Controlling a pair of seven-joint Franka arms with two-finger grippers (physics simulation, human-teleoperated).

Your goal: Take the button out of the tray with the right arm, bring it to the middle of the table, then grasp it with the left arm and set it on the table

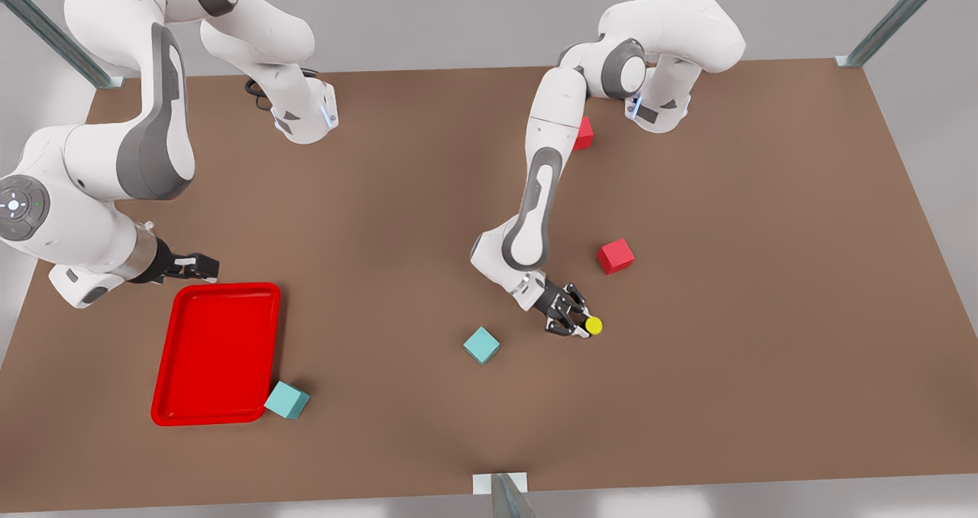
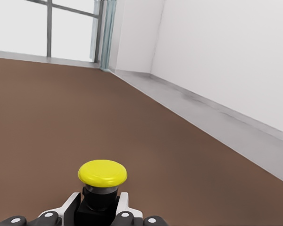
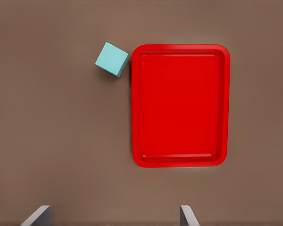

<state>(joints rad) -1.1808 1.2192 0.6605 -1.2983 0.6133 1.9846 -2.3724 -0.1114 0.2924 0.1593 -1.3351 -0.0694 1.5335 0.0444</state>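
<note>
Left claw (image 1: 578, 325) grips the button (image 1: 593, 325) mid-table; right claw (image 1: 200, 267) spread wide above the tray (image 1: 216, 354)

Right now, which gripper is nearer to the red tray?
Right. The right gripper hangs open just above the tray; the left gripper holds the button near the middle of the table.

matt brown tabletop (image 1: 428, 220), plain and smooth. the red tray (image 1: 216, 354) looks like glossy plastic. the button (image 2: 102, 181) has a smooth yellow cap with a soft sheen over a dark matt body. teal cubes (image 1: 481, 345) look flat, matt.
</note>
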